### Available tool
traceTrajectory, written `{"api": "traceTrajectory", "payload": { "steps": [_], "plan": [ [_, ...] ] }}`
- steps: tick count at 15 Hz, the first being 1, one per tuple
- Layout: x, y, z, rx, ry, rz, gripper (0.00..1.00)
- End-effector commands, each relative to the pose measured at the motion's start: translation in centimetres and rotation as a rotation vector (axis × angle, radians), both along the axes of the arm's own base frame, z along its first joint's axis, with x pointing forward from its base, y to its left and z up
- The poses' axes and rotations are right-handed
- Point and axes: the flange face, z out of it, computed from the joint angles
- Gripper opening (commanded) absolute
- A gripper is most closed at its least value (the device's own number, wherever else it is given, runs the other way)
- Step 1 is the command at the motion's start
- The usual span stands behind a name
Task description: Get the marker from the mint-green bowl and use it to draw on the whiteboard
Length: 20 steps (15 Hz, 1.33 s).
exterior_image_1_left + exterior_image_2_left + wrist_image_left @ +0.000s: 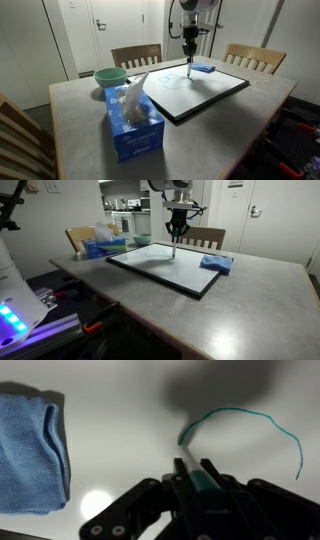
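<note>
1. The hand (190, 52) stands upright over the far part of the whiteboard (205, 95), well inside its thin black frame. Bare white board lies open on its near and right sides.
2. Its black fingers are clamped on the marker (188, 466). The marker's tip touches the board at one end of a thin, curved teal line (250, 422).
3. The blue eraser pad (203, 68) lies just right of the hand, at the board's far right edge. In the wrist view it looks soft and creased, and the picture's left border cuts it off.
4. The mint-green bowl (110, 75), round and smooth-rimmed, sits on the grey matte counter (70, 110). It is left of the board and apart from it, beyond the blue tissue box (133, 120).
5. Two wooden slat-back chairs (135, 54) stand along the far counter edge.
6. In both exterior views the marker is only a thin white sliver under the hand, and the drawn line is barely visible. The bowl's inside is hard to make out.
</note>
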Motion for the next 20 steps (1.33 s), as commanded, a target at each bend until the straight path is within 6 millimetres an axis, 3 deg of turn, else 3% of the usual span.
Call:
{"api": "traceTrajectory", "payload": {
  "steps": [1, 10, 20],
  "plan": [
    [0.4, 0.8, -2.1, 0.002, 0.037, 0.018, 0.05],
    [1.0, 3.5, -2.0, 0.002, 0.046, 0.061, 0.05],
    [2.2, 7.8, -1.9, 0.013, 0.069, 0.122, 0.05]
  ]
}}
